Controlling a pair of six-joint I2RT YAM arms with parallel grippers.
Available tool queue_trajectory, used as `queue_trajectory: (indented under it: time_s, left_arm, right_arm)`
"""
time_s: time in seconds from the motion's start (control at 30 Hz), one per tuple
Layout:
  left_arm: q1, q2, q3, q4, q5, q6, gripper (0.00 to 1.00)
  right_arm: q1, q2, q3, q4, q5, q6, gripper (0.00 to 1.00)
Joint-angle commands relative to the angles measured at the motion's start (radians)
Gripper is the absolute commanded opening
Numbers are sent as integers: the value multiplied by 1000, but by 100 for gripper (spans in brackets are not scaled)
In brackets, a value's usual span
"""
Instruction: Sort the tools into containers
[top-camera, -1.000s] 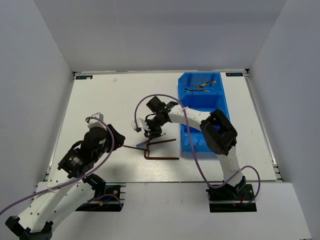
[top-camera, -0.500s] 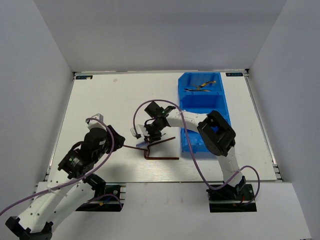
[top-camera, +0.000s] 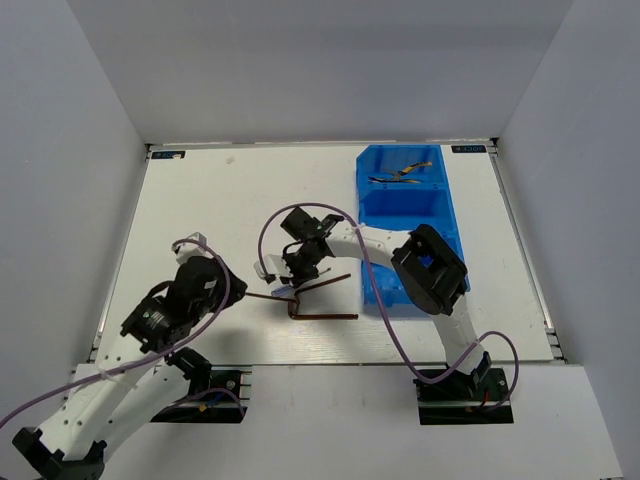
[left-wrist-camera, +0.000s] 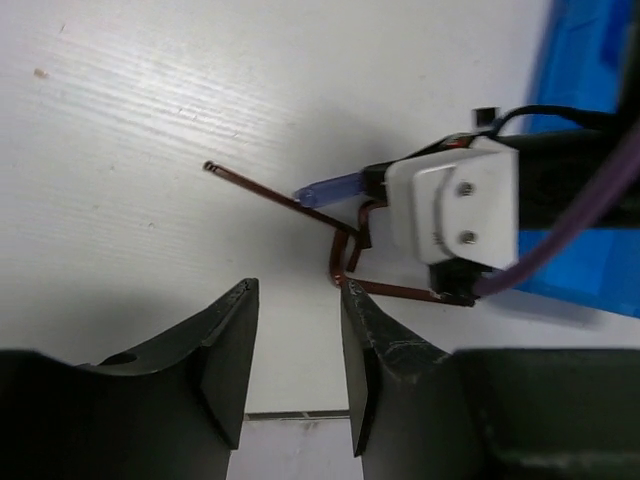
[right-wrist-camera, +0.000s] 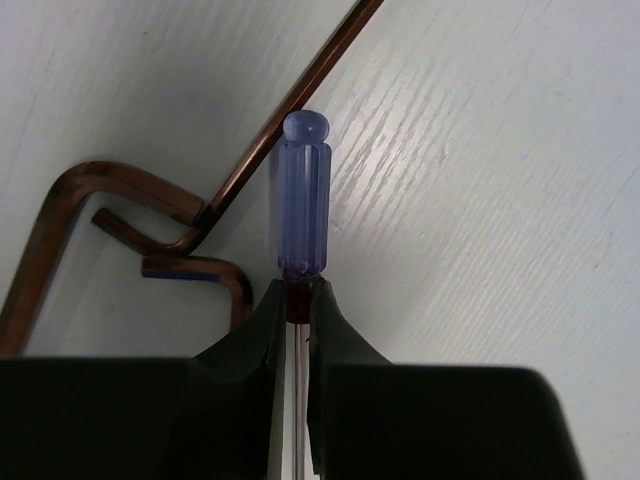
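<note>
My right gripper (right-wrist-camera: 297, 300) is shut on the shaft of the thin blue-handled screwdriver (right-wrist-camera: 303, 200), just below its handle, low over the table. It also shows in the top view (top-camera: 290, 277), with the screwdriver (top-camera: 284, 291) under it. Three dark brown L-shaped hex keys (top-camera: 322, 300) lie crossed beside it, touching the handle in the right wrist view (right-wrist-camera: 300, 100). My left gripper (left-wrist-camera: 295, 300) is open and empty, a little left of the hex keys (left-wrist-camera: 270, 190). Two yellow-and-black pliers (top-camera: 402, 172) lie in the far compartment of the blue bins (top-camera: 362, 200). The green-handled screwdriver is out of view.
The right arm and its purple cable (top-camera: 375, 290) stretch over the near bin compartment. The right gripper's white housing (left-wrist-camera: 455, 210) sits close in front of my left fingers. The table's near edge (left-wrist-camera: 290, 413) runs just behind the left gripper.
My right gripper has moved slightly toward the near edge onto the blue screwdriver. The left arm has drawn slightly back toward the near edge.
</note>
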Motion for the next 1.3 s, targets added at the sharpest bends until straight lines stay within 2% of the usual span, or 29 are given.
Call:
queue_trajectory:
  time_s: [0.0, 0.07, 0.13, 0.2, 0.37, 0.47, 0.5, 0.6, 0.73, 0.93, 0.97, 1.0, 1.03, 1.07, 1.1, 1.13, 1.23, 1.27]
  left_arm:
    - [1, 92, -26, -54, -25, -90, 48]
    - [1, 139, -35, -38, -25, -147, 48]
    - [1, 199, -44, 5, -1, -162, 56]
    - [1, 236, -70, 77, 25, -196, 57]
    - [1, 435, -64, 198, 88, -257, 61]
    - [1, 530, -38, 246, 125, -299, 71]
    - [1, 588, -38, 287, 134, -299, 71]
    - [1, 691, -6, 327, 148, -317, 72]
    - [1, 782, 42, 341, 148, -327, 72]
    - [1, 928, 117, 283, 148, -336, 72]
    - [1, 938, 117, 266, 148, -336, 72]
    - [1, 939, 126, 256, 148, -336, 71]
    - [1, 951, 126, 256, 137, -336, 69]
    - [1, 951, 126, 235, 137, -345, 69]
    - [1, 951, 126, 235, 128, -345, 68]
    - [1, 951, 126, 214, 128, -345, 68]
    - [1, 951, 117, 187, 119, -345, 62]
    - [-8, 951, 108, 177, 119, -354, 61]
  right_arm:
    - [-20, -47, 92, -123, 46, 75, 0]
    - [-30, -131, 101, -111, 82, 112, 0]
    - [-40, -192, 109, -106, 121, 115, 0]
    - [-60, -255, 121, -104, 175, 110, 0]
    - [-129, -301, 233, -257, 364, 103, 0]
    - [-198, -352, 219, -314, 451, 92, 0]
    - [-235, -366, 192, -314, 465, 89, 0]
    - [-365, -412, 135, -341, 467, 80, 0]
    - [-470, -447, 71, -335, 458, 72, 0]
    - [-574, -430, -15, -298, 425, 43, 1]
    - [-582, -424, -23, -296, 404, 40, 5]
    - [-587, -418, -35, -282, 401, 37, 14]
    - [-594, -414, -34, -278, 396, 35, 38]
    - [-603, -400, -34, -276, 381, 40, 47]
    - [-608, -397, -25, -279, 372, 44, 61]
    - [-611, -395, -19, -282, 367, 57, 79]
    - [-619, -418, -5, -287, 332, 70, 80]
    - [-622, -426, 0, -288, 303, 95, 77]
